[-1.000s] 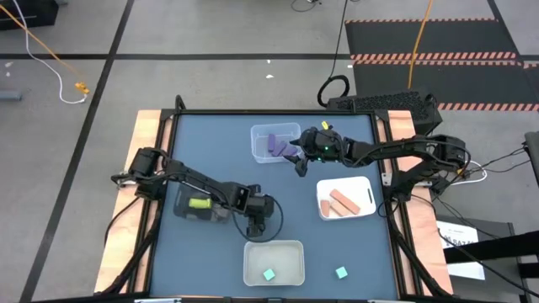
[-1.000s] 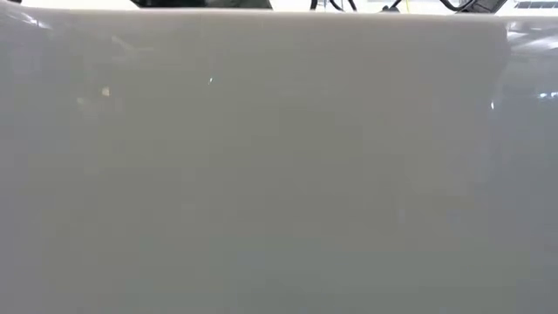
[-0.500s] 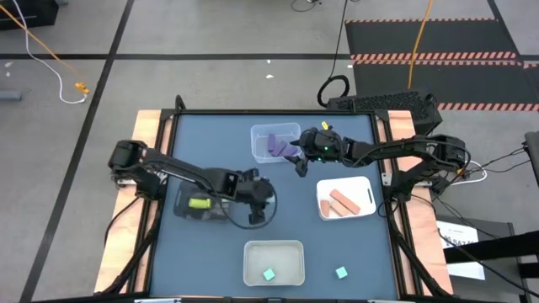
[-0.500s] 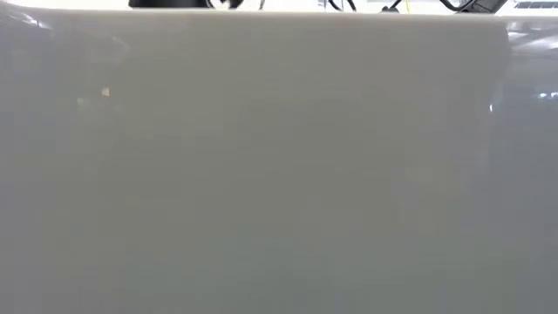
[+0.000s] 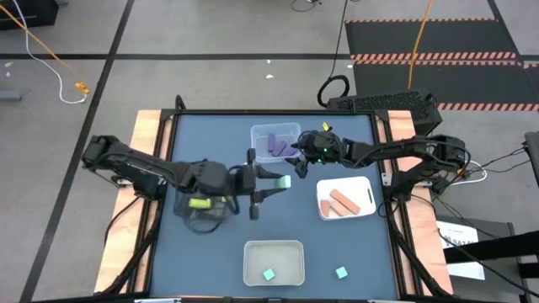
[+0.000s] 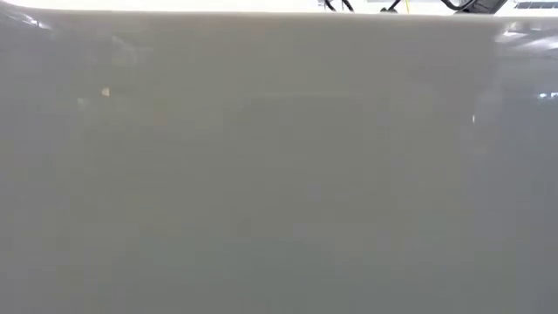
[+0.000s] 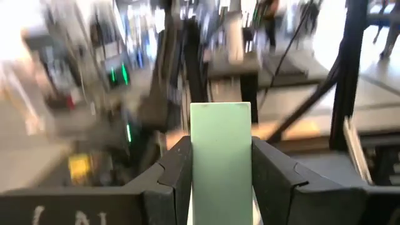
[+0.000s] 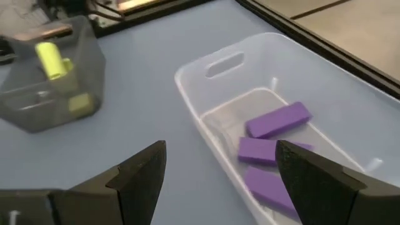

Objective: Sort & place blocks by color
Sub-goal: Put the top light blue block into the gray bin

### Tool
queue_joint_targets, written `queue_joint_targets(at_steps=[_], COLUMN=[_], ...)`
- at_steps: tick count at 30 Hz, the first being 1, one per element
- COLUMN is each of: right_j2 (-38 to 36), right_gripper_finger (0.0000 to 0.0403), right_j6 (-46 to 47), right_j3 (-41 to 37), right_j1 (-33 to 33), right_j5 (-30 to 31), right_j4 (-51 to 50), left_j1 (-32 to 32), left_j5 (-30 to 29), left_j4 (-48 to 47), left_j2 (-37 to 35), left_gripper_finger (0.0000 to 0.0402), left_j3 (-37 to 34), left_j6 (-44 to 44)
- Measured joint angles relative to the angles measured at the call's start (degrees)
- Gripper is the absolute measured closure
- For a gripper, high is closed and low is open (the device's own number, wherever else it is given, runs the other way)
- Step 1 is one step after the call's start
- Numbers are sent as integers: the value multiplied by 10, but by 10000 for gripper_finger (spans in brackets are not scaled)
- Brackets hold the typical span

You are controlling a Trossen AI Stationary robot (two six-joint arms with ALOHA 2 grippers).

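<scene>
My left gripper (image 5: 276,183) hovers over the middle of the table, lying level and pointing toward the table's right, shut on a light teal block (image 5: 285,181). My right gripper (image 5: 296,166) is open beside the clear tray (image 5: 263,133) of purple blocks (image 5: 274,143); in its wrist view the open fingers (image 8: 145,174) frame that tray (image 8: 206,65) and the purple blocks (image 8: 278,120). A second teal block (image 5: 269,274) lies in the near clear tray. A third (image 5: 341,272) rests on the table. My left gripper pinches the light teal block (image 7: 220,156) between its two fingers (image 7: 173,178), one on each of two opposite faces. The fingers lie level, pointing toward the table's right. The block is lifted clear of the table and sticks out past the fingertips.
A dark grey see-through bin with a yellow-green block (image 5: 199,203) sits at the table's left, also seen as the bin (image 8: 53,81) in the right wrist view. A white tray (image 5: 364,209) holds orange blocks (image 5: 342,202). A near clear tray (image 5: 295,252). A pale surface (image 6: 279,166) fills the low view.
My left gripper has risen from the table near the middle, tipped from pointing down to level, pointing toward the table's right, and shifted toward the far edge. The teal block has come up with it, clear of the table. The right arm kept still.
</scene>
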Motion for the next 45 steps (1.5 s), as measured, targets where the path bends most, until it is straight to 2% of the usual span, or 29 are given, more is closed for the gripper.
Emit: queue_joint_targets(at_steps=[5, 8, 10, 14, 19, 22, 25, 32, 36, 40, 45], right_j2=[-2, -2, -2, -2, -6, -6, -6, -6, -6, -6, -6], right_gripper_finger=[112, 112, 112, 112, 112, 112, 112, 112, 112, 112, 112], right_j6=[2, 0, 0, 26, 64, 91, 134, 219, 268, 322, 368], right_j3=[0, 0, 0, 0, 0, 0, 0, 0, 0, 0, 0], right_j1=[26, 48, 62, 95, 148, 188, 235, 345, 398, 446, 505], right_j5=[0, -4, -33, -84, -130, -170, -199, -191, -160, -146, -133], right_j4=[8, 26, 38, 46, 41, 37, 38, 38, 38, 42, 48], left_j1=[-30, -45, -55, -76, -114, -136, -152, -166, -166, -169, -174], left_j5=[2, 2, 1, 2, 2, 2, 2, 4, 48, 62, 65], left_j4=[96, 123, 125, 94, 2, -20, 2, 13, 4, -25, -53], left_j2=[-2, -2, -3, -2, 6, 39, 88, 170, 201, 223, 234], left_gripper_finger=[276, 276, 276, 276, 276, 276, 276, 276, 276, 274, 227], left_j3=[0, 0, 0, 0, 0, 0, 0, 0, 0, 0, 0], left_j6=[70, 78, 68, -21, -193, -282, -341, -465, -556, -634, -687])
